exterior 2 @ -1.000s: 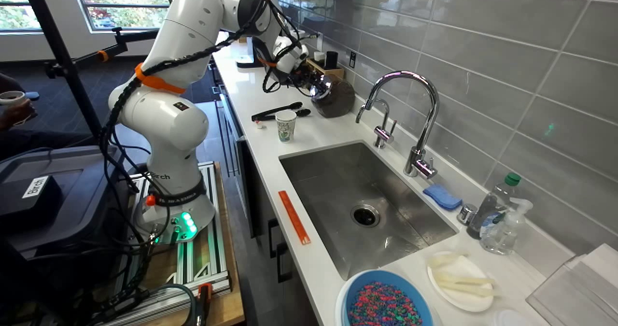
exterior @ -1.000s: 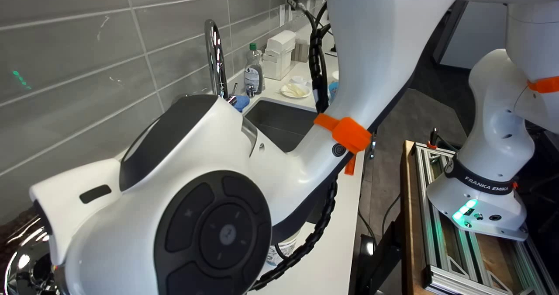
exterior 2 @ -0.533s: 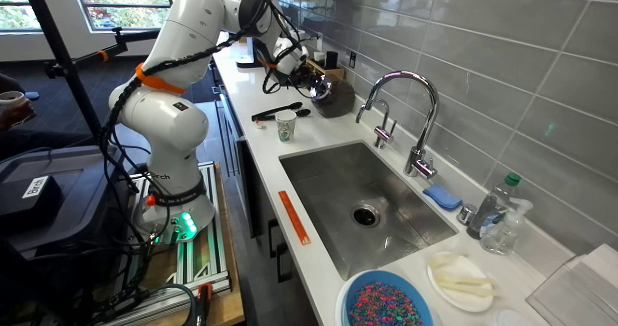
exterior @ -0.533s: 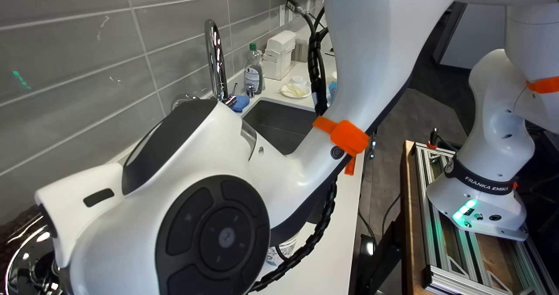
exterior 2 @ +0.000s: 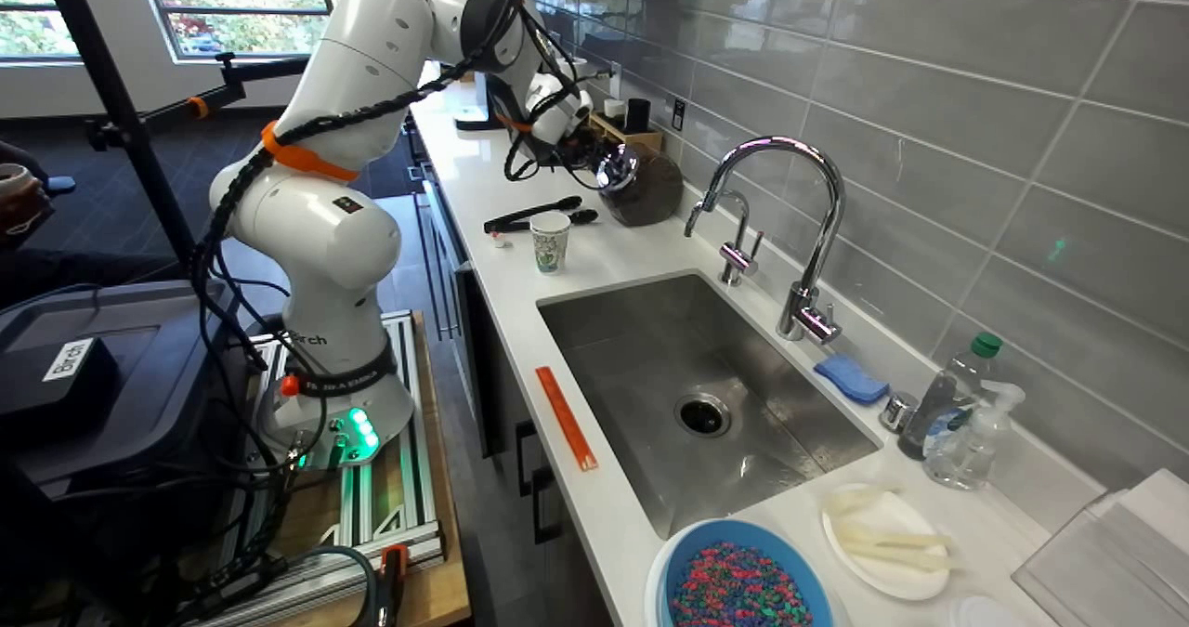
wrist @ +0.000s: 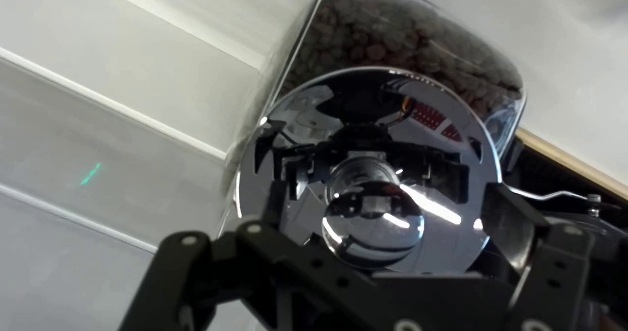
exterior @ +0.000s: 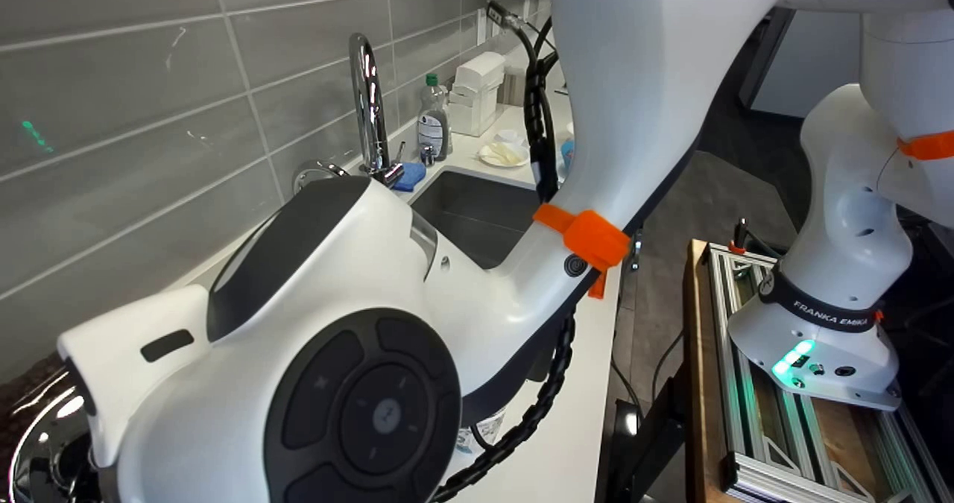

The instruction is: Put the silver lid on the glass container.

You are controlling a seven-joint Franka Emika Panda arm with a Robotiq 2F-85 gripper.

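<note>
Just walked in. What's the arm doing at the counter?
Looks like the arm is lidding the glass container of dark brown pieces. The gripper is open at the silver lid, its jaws clear of the knob. The lid overlaps the container in the wrist view; I can't tell if it's seated.

arm (exterior: 671, 78): glossy white | straps (exterior: 596, 238): orange | cable (exterior: 538, 100): black, ribbed | base (exterior: 850, 350): marked FRANKA EMIKA | gripper (wrist: 385, 203): black, grey screws (wrist: 188, 240)

Open counter (exterior 2: 636, 254) between cup (exterior 2: 550, 244) and tap (exterior 2: 734, 261)

Kitchen: sink (exterior 2: 632, 358) in counter (exterior 2: 608, 260), tall faucet (exterior 2: 826, 241), tiled wall (exterior 2: 929, 107).
</note>
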